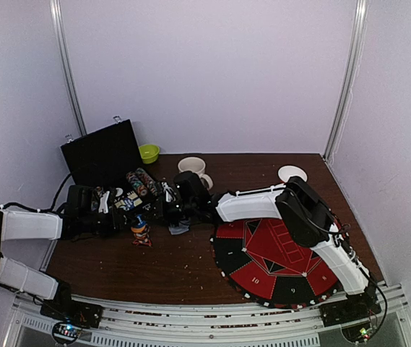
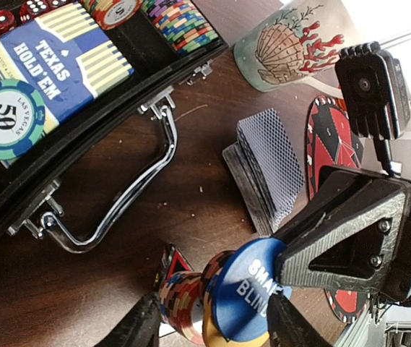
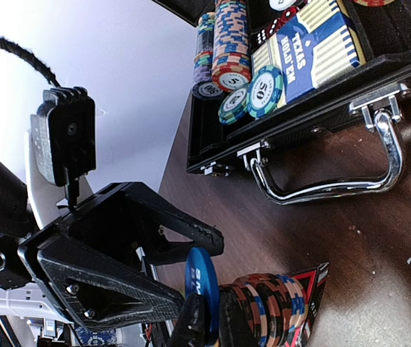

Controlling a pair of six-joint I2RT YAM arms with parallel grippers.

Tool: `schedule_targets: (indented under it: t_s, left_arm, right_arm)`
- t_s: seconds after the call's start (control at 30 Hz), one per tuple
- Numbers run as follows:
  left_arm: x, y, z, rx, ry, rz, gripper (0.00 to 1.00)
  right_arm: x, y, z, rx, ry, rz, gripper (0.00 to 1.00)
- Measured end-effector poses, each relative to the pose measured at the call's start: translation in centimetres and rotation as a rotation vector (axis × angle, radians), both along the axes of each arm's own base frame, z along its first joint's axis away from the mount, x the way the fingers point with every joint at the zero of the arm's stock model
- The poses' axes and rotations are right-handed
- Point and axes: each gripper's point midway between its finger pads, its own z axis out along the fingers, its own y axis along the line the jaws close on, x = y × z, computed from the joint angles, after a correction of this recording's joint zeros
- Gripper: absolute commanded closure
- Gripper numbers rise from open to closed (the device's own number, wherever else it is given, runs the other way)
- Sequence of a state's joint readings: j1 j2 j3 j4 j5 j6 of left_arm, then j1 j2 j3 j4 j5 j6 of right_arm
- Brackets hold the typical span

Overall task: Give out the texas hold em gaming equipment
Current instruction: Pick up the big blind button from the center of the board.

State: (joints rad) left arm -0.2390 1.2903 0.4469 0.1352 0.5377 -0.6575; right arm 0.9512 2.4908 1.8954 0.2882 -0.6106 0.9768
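A stack of striped red, blue and cream poker chips [image 2: 180, 303] stands on the table in front of the open case [image 1: 111, 170]. It also shows in the top view [image 1: 141, 231] and the right wrist view [image 3: 270, 303]. A round blue "Small Blind" button disc [image 2: 252, 293] leans against it, with an orange disc [image 2: 223, 338] below. My right gripper [image 3: 211, 318] is shut on the blue disc [image 3: 204, 285]. My left gripper [image 2: 212, 322] is open, its fingers on either side of the stack and disc. A deck of grey-blue-backed cards [image 2: 266, 163] lies just beyond.
The case holds rows of chips [image 3: 223, 50], a blue Texas Hold'em box [image 2: 57, 61] and dice; its chrome handle [image 2: 118, 202] sticks out. A patterned mug [image 2: 292, 43], a green bowl [image 1: 149, 152], a white dish [image 1: 292, 173] and a round red-black mat [image 1: 274, 264] are nearby.
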Motion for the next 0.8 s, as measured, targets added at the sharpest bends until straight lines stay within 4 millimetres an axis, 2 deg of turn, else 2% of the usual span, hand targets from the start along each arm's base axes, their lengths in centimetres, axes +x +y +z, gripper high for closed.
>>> schedule_targets:
  t_s: [0.57,0.8]
  left_arm:
    - [-0.05,-0.39,0.27,-0.02,-0.008,-0.021,0.58]
    - [-0.17,-0.62,0.46,-0.032,-0.01,-0.035,0.58]
  right_arm:
    - [-0.02,-0.14,-0.12,0.019,0.004,-0.006,1.0]
    - [-0.06,-0.19,-0.07,0.022,0.002,-0.006,1.0]
